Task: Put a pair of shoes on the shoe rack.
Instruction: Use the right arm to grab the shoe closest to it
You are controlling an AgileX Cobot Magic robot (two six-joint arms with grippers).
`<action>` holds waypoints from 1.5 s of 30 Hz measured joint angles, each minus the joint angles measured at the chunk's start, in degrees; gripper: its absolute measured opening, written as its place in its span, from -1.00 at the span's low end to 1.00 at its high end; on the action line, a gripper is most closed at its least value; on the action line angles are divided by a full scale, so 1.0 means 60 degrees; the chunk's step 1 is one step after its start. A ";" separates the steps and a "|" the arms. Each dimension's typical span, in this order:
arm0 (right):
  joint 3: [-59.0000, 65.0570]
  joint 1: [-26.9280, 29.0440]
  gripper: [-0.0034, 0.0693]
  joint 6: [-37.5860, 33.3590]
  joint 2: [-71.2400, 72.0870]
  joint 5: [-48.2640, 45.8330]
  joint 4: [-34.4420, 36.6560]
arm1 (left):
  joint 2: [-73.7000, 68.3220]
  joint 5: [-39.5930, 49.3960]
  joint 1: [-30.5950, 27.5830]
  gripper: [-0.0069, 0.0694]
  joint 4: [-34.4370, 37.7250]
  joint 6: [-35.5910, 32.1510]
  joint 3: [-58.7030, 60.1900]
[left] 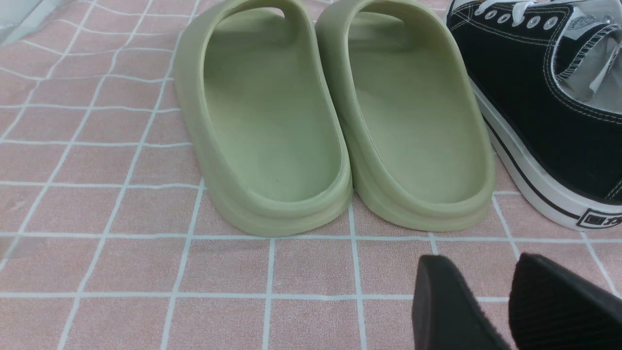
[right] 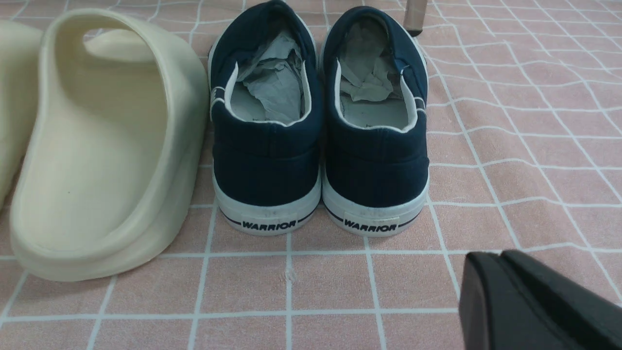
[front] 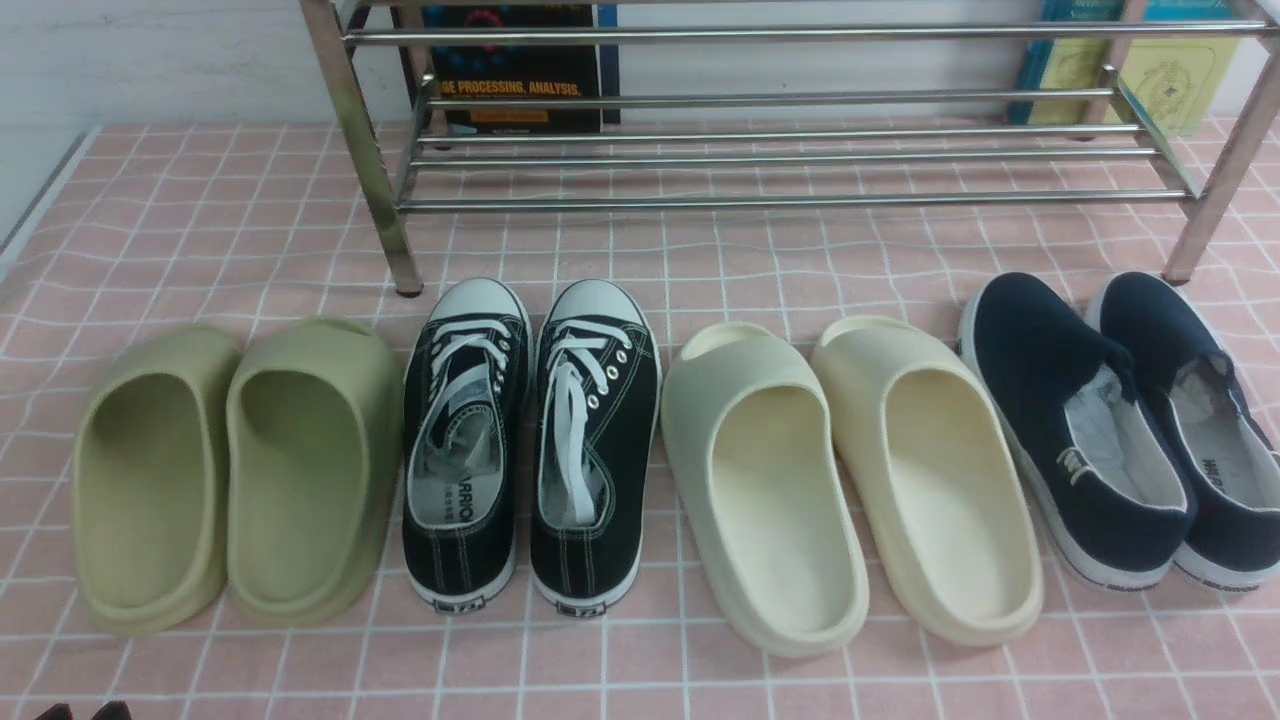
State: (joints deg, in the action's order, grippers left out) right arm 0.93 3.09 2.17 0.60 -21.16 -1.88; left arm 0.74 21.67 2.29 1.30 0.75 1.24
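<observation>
The pair of navy slip-on shoes stands at the far right of the front row, toes toward the shoe rack (front: 790,200): one shoe (front: 1050,390) and its mate (front: 1170,350). In the right wrist view their heels face me, left shoe (right: 266,160) and right shoe (right: 376,155), both stuffed with grey paper. My right gripper (right: 495,262) is shut and empty, behind the heels and off to the right shoe's outer side. My left gripper (left: 483,267) is open and empty, behind the green slides. Its tips (front: 85,713) show at the front view's bottom left.
In front of the rack, from the left, stand green slides (front: 240,470), black lace-up sneakers (front: 530,440) and cream slides (front: 850,480). The cream slide (right: 107,146) lies right beside the navy shoes. A rack leg (right: 415,14) stands just beyond them. Books lean behind the rack.
</observation>
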 joint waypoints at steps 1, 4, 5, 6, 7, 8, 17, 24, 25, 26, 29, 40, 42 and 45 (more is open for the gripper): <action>0.0000 0.0000 -0.81 0.0000 0.0000 0.0000 0.0000 | 0.0000 0.0000 0.0000 -0.19 0.0000 0.0000 0.0000; 0.0000 0.0000 -0.80 0.0000 0.0000 0.0000 0.0000 | 0.0000 0.0000 0.0000 -0.19 0.0000 0.0000 0.0000; 0.0000 0.0000 -0.80 0.0000 0.0000 0.0000 0.0000 | 0.0000 0.0000 0.0000 -0.19 0.0000 0.0000 0.0000; 0.0000 0.0000 -0.79 0.0000 0.0000 0.0000 0.0000 | 0.0000 0.0000 0.0000 -0.19 0.0000 0.0000 0.0000; 0.0000 0.0000 -0.79 0.0000 0.0000 0.0000 0.0000 | 0.0000 0.0000 0.0000 -0.19 0.0000 0.0000 0.0000; 0.0000 0.0000 -0.78 0.0000 0.0000 0.0000 0.0000 | 0.0000 0.0000 0.0000 -0.19 0.0000 0.0000 0.0000; 0.0000 0.0000 -0.75 0.0000 0.0000 0.0000 0.0009 | 0.0000 0.0000 0.0000 -0.19 0.0000 0.0000 0.0000; 0.0000 0.0000 -0.72 0.0000 0.0000 0.0000 0.0009 | 0.0000 0.0000 0.0000 -0.19 0.0000 0.0000 0.0000; 0.0000 0.0000 -0.72 0.0000 0.0000 0.0000 0.0009 | 0.0000 0.0000 0.0000 -0.19 0.0000 0.0000 0.0000; 0.0000 0.0000 -0.72 0.0000 0.0000 0.0000 0.0009 | 0.0000 0.0000 0.0000 -0.19 0.0000 0.0000 0.0000; 0.0000 0.0000 -0.71 0.0000 0.0000 0.0000 0.0009 | 0.0000 0.0000 0.0000 -0.19 0.0000 0.0000 0.0000; 0.0000 0.0000 -0.67 0.0000 0.0000 0.0026 -0.0030 | 0.0000 0.0000 0.0000 -0.19 0.0000 0.0000 0.0000; 0.0009 0.0000 -0.65 0.0000 0.0000 0.0177 -0.0054 | 0.0000 0.0000 0.0000 -0.19 0.0000 0.0000 0.0000; 0.0074 0.0000 -0.64 0.0000 0.0000 0.0643 -0.0061 | 0.0000 0.0000 0.0000 -0.19 0.0000 0.0000 0.0000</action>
State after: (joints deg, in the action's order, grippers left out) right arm 1.37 3.09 2.17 0.60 -17.30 -2.25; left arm 0.74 21.67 2.29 1.30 0.75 1.24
